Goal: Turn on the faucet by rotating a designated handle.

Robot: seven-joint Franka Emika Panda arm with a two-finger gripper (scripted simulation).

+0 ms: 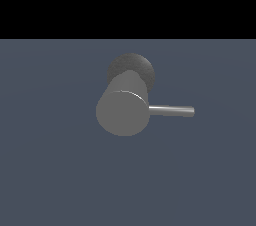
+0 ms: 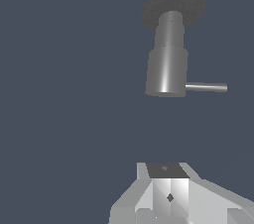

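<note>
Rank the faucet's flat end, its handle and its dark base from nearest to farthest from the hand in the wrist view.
1. Flat end of the faucet, facing the hand.
2. Handle, sticking out sideways just behind that end; close to call with it.
3. Dark base, at the cylinder's far end.

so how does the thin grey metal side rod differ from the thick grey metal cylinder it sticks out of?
Thickness: the thin grey metal handle rod is slender; the thick grey cylindrical faucet body is far wider.
Pose: the rod juts sideways toward the exterior view's right; the cylinder rises from a darker round base.
End: the cylinder ends in a broad flat disc; the rod ends in a small tip.
Both share a plain grey metallic finish.
</note>
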